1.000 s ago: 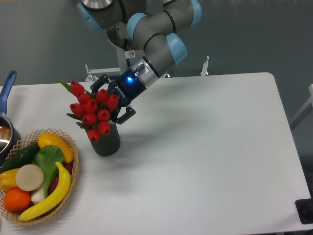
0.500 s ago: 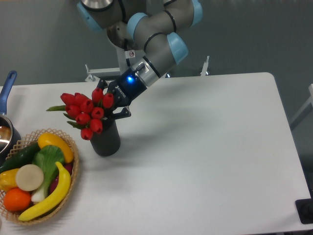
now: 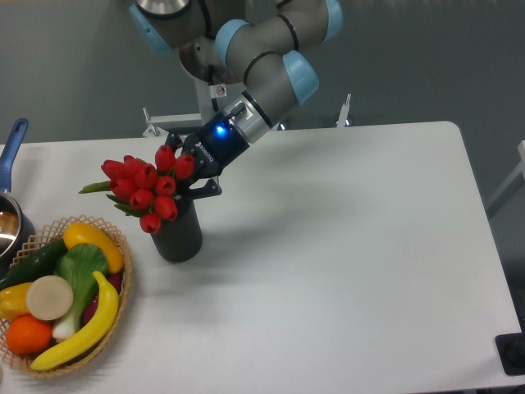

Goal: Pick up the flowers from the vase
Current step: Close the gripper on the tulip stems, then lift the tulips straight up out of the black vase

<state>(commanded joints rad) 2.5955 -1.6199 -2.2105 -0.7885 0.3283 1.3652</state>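
Observation:
The flowers (image 3: 144, 185), a bunch of red tulip buds with green leaves, lean to the left over the mouth of the black vase (image 3: 180, 235). Their stems are hidden behind the buds and the gripper. My gripper (image 3: 188, 174) comes in from the upper right with a blue light on its body. Its black fingers are shut on the bunch just above the vase's rim. The vase stands upright on the white table, left of centre.
A wicker basket (image 3: 125, 283) of fruit and vegetables sits at the front left, close to the vase. A pot with a blue handle (image 3: 13, 141) is at the left edge. A metal bracket (image 3: 152, 125) stands at the table's back edge, and a black object (image 3: 512, 353) at the lower right.
The fingers, open around the bunch a second ago, have shut on it. The flowers tipped to the left and rose slightly; since half a second ago almost nothing moved.

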